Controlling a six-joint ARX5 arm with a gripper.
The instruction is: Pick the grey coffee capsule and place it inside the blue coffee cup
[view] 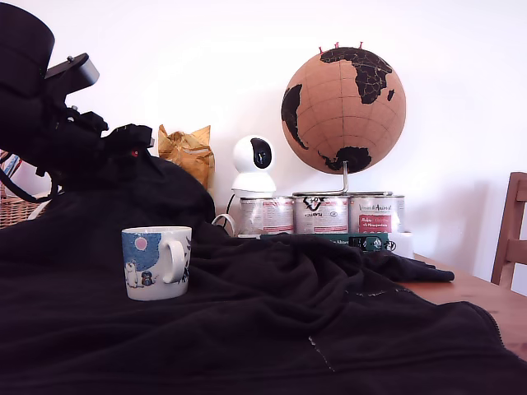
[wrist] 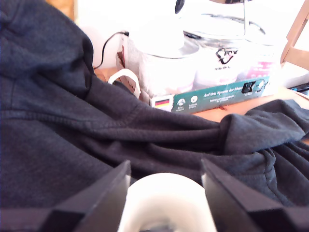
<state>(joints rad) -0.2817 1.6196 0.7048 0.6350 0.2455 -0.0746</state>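
Black fabric [view: 272, 329] covers most of the table [view: 486, 300] in the exterior view, hiding the surface except for a bare wooden strip at that view's right. The blue coffee cup [view: 156, 262] stands upright on the cloth toward the view's left, handle turned to the view's right. The dark arm [view: 49, 115] is cut off at the left edge and its pincer cannot be made out here. Behind stand three labelled tins [view: 321, 215], a white camera [view: 254, 165], a cork globe [view: 343, 110] and a crumpled yellow bag [view: 188, 153]. No grey capsule can be made out in this view.

From the wrist view, the gripper [wrist: 164, 193] shows two dark fingers [wrist: 104, 195] about half open, with the cup's white rim [wrist: 166, 203] lying between them, seemingly just beneath; the cup's lower part is cropped by the frame edge. Something dark shows inside the rim, too small to identify. Whether the fingers touch the rim cannot be told. Beyond lie the cloth folds [wrist: 145, 130], a green box [wrist: 212, 96] and overexposed, washed-out tins.
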